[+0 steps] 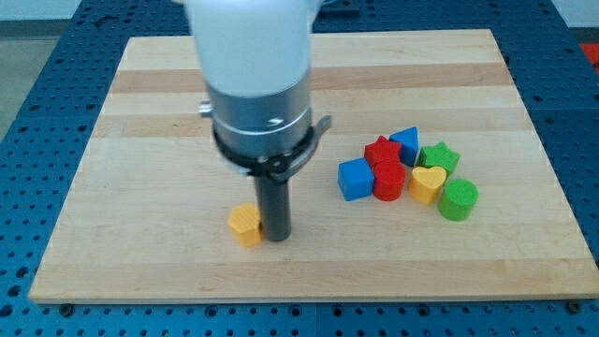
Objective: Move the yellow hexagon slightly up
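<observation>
No jaws are on this arm at all, only a straight dark rod, so nothing is held. At the bottom of the rod, my tip [275, 238] sits on the wooden table [140, 84], right next to the yellow hexagon [245, 225]. That hexagon lies just to the view's left of my tip, and the two look like they touch. It sits a bit left of the middle of the table, near the view's bottom, all alone. Well apart from it, toward the view's right, is a tight bunch of blocks. A blue cube [355, 179] is on the left side of the bunch. Next come a red block [381, 151] and a red cylinder [389, 181]. A blue triangle block [406, 142] is at the top. A green star [438, 156], a yellow heart [428, 183] and a green cylinder [459, 199] are on the right side.
</observation>
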Robot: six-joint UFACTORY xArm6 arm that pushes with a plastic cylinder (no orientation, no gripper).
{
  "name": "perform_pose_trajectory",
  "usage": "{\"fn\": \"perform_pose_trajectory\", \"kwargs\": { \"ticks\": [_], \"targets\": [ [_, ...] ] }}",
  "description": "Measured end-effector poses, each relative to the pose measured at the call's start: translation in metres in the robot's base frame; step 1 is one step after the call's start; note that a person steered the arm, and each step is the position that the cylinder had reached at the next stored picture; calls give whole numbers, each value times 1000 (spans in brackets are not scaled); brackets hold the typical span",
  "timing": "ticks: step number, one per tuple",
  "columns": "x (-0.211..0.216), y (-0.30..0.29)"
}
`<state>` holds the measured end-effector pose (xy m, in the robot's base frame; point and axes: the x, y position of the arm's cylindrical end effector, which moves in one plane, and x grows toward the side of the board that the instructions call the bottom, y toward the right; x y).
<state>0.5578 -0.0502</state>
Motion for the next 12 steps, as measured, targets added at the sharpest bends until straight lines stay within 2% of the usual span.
{"fn": "perform_pose_trajectory", "kwargs": {
  "ticks": [2, 3, 4, 7, 10, 11, 12],
  "targets": [
    [2, -30],
    [-7, -30],
    [-47, -32],
    [-47, -8],
    [-20, -20],
    [13, -21],
    [29, -29]
  ]
}}
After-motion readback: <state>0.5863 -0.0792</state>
